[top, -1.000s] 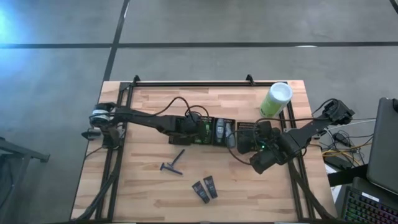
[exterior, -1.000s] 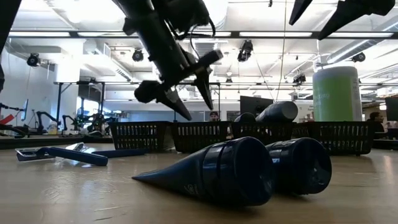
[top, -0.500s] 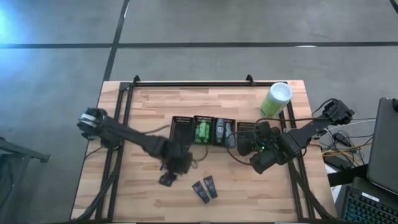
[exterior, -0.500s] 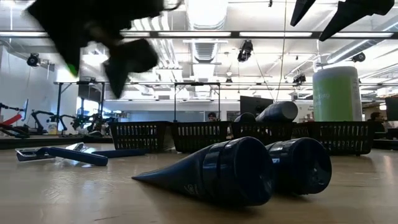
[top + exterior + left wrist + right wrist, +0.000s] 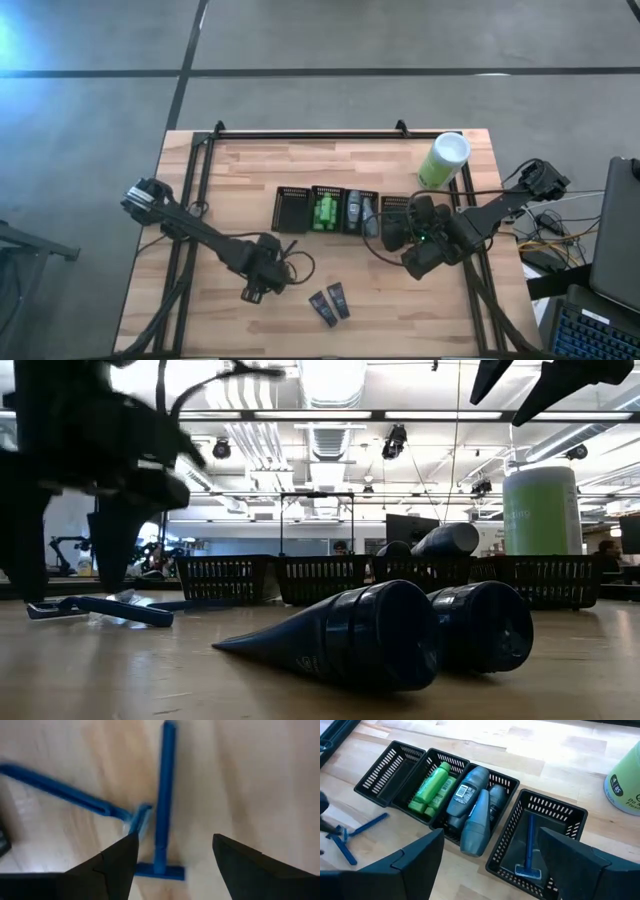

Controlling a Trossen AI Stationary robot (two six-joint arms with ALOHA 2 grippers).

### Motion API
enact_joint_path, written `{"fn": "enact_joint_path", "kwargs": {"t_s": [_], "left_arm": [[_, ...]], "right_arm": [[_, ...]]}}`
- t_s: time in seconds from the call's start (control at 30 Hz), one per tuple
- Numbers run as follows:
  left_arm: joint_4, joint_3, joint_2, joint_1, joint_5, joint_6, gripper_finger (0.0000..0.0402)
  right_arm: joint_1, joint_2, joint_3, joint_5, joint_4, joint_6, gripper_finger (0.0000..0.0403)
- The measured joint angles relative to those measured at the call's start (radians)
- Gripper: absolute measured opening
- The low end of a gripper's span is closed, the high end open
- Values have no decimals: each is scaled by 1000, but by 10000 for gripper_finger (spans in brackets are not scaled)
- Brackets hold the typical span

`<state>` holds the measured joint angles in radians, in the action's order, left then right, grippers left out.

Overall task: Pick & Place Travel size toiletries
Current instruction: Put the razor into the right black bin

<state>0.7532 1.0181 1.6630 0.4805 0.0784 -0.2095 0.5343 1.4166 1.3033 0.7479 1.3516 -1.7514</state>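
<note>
Two blue long-handled razors [image 5: 164, 800] lie crossed on the wood near the table's near edge, also seen in the low view [image 5: 110, 607]. My left gripper [image 5: 175, 839] hangs open just above them [image 5: 258, 284], with one finger on each side of the upright razor's handle. Two dark navy tubes [image 5: 330, 303] lie side by side on the table to its right [image 5: 400, 632]. My right gripper [image 5: 491, 835] waits open over the right end of the basket row [image 5: 420, 245]. Green tubes [image 5: 432, 785], grey tubes [image 5: 472, 802] and one blue razor [image 5: 530, 845] lie in baskets.
A row of black mesh baskets [image 5: 340, 211] sits mid-table; the leftmost one [image 5: 387, 772] holds nothing. A tall light-green canister with a white lid [image 5: 445, 158] stands at the far right corner. Bare wood stretches left of and beyond the razors.
My left gripper has swung from above the baskets toward the table's near edge and gone down over the two razors. It now hangs low above them with its fingers apart. The razors and navy tubes have stayed where they were.
</note>
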Motion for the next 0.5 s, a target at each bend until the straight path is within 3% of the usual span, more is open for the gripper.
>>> {"fn": "enact_joint_path", "kwargs": {"t_s": [0.23, 0.5], "left_arm": [[-66, -70, -5, 0, 10, 0, 224], [-59, -35, -25, 1, 52, 6, 196]], "right_arm": [[0, 0, 0, 0, -1, -15, 326], [0, 0, -1, 0, -1, -24, 343]]}}
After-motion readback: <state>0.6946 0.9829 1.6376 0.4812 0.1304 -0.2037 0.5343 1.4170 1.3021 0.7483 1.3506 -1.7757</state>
